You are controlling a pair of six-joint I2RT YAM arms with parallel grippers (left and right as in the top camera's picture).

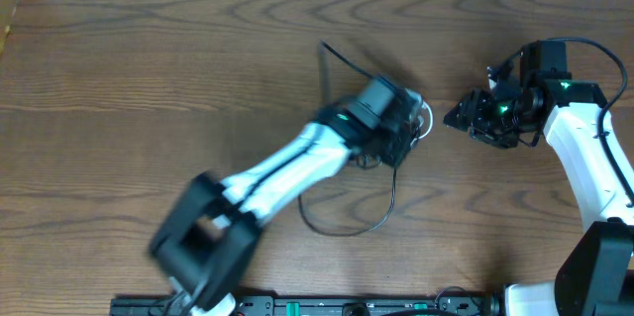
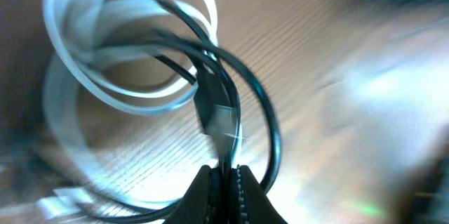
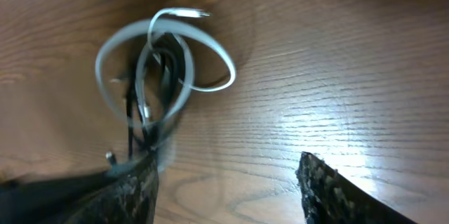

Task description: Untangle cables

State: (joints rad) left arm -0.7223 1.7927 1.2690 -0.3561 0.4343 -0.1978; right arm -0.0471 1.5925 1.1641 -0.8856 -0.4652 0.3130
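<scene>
Cables [image 3: 165, 76] mid-table, part-lifted: left gripper [image 2: 226, 176] clenched on black cord [image 2: 266, 112]. Right gripper [image 3: 228, 162] spread, nothing held, near bundle. Cords judged light, limp, slippery, easily kinked; white loop [image 3: 214, 47] best taken nr its free end, pulled gently.

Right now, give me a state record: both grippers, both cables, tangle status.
left gripper: shut on the black cable, pinching it just below the coils
right gripper: open, nothing between its fingers, facing the bundle
white cable: coiled in several loops
black cable: threads through the white loops; a slack loop trails on the table
tangle: not undone, cords interlaced
image note: left arm blurred in overhead view
</scene>
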